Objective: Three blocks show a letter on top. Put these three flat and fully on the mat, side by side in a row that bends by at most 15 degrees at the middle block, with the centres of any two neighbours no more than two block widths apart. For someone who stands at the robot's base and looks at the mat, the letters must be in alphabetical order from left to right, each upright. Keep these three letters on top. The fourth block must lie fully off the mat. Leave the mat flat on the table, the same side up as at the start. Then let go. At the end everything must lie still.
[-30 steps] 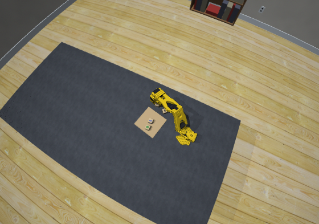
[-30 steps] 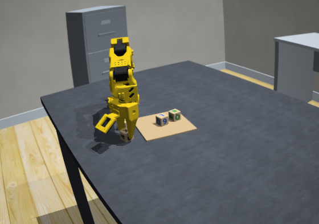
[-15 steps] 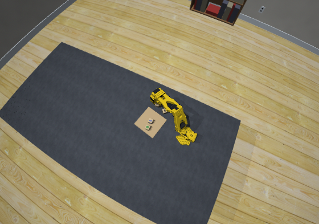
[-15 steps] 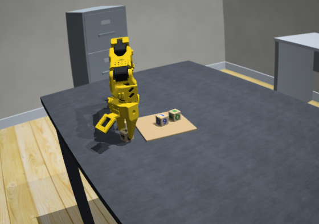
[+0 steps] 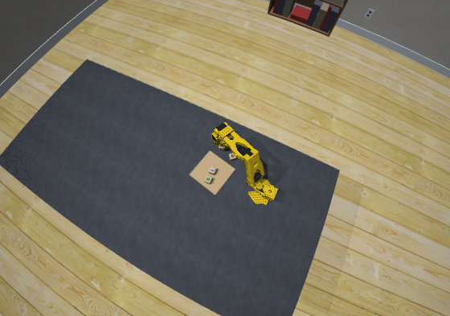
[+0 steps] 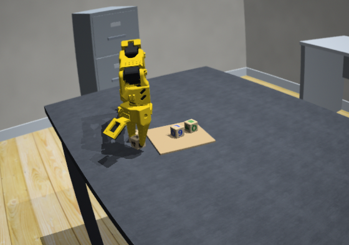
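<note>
Blocks first, going left to right in the exterior view: my gripper [image 6: 136, 140] is clamped on a dark-marked block [image 6: 135, 142] on the dark tabletop [image 6: 249, 158], just off the near-left edge of the tan mat [image 6: 187, 143]. I can't read its top mark. I judge I'm gripping it here to lift it onto the mat.

Further right, the blue-marked block [image 6: 177, 130] and green-marked block [image 6: 191, 126] sit flat on the mat, touching or nearly so, side by side. They look already laid as part of the row, though the top letters are too small to read, so I can't check the order.

The top view shows one more block [image 5: 231, 155] just off the mat's corner beside my arm [image 5: 245, 155]. Which of the two off-mat blocks is the spare, I can't tell.

Pose: my base [image 5: 263, 191] is beside the mat, the upper links are stacked nearly vertical, and the wrist points straight down. The fixed jaw is on the mat side of the block; the wrist camera's mount sticks out left.
</note>
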